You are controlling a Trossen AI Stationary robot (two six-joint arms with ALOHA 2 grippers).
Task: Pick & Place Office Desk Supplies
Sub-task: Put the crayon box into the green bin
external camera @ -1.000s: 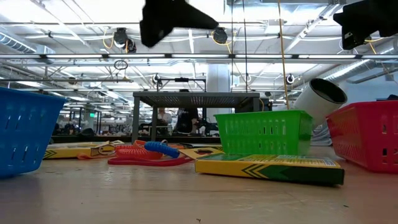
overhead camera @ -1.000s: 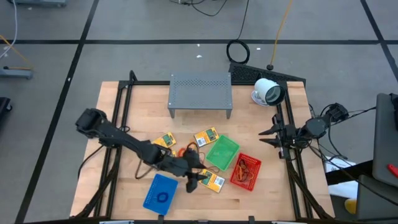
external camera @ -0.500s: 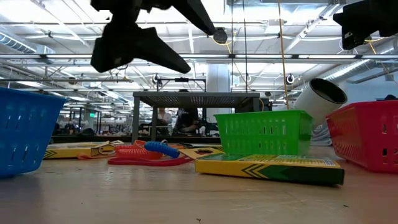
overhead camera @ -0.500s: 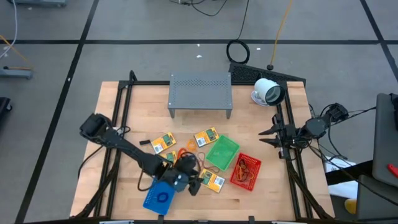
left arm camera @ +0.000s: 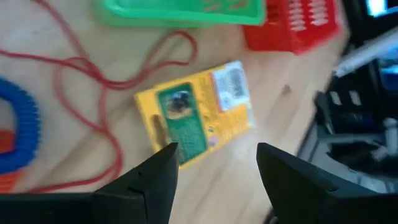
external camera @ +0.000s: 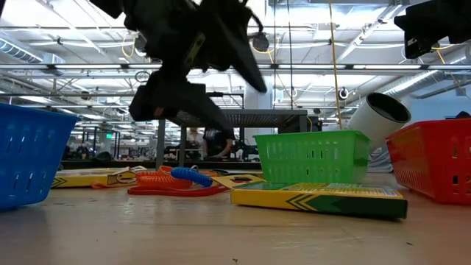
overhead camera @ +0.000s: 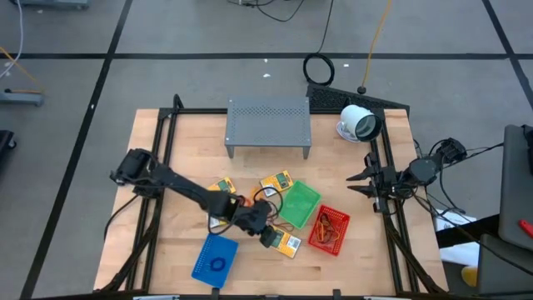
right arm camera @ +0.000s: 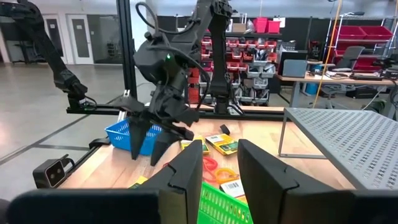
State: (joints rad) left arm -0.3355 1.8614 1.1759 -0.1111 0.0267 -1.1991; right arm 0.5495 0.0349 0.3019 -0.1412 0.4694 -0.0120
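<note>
My left gripper (overhead camera: 268, 235) hangs open, slanting down, just above a flat yellow packet with a green label (left arm camera: 196, 115) that lies flat on the wood near the front; its fingers (left arm camera: 149, 183) stand apart with nothing between them. In the low view the gripper (external camera: 244, 110) is clear of the table. Three more yellow packets (overhead camera: 276, 183) (overhead camera: 221, 188) lie farther back. Thin red band loops (left arm camera: 87, 81) and a blue coil (left arm camera: 18, 124) lie beside the near packet. My right gripper (overhead camera: 360, 182) waits open at the table's right edge.
A green basket (overhead camera: 297, 205), a red basket (overhead camera: 330, 230) and a blue basket (overhead camera: 215, 258) stand around the left gripper. A grey perforated shelf (overhead camera: 268, 125) stands at the back, with a white round device (overhead camera: 358, 122) at the back right. Bare wood shows at the left.
My left gripper has come down toward the table over the near yellow packet and has rolled about its own axis while staying open. The packets, bands and baskets lie as before.
</note>
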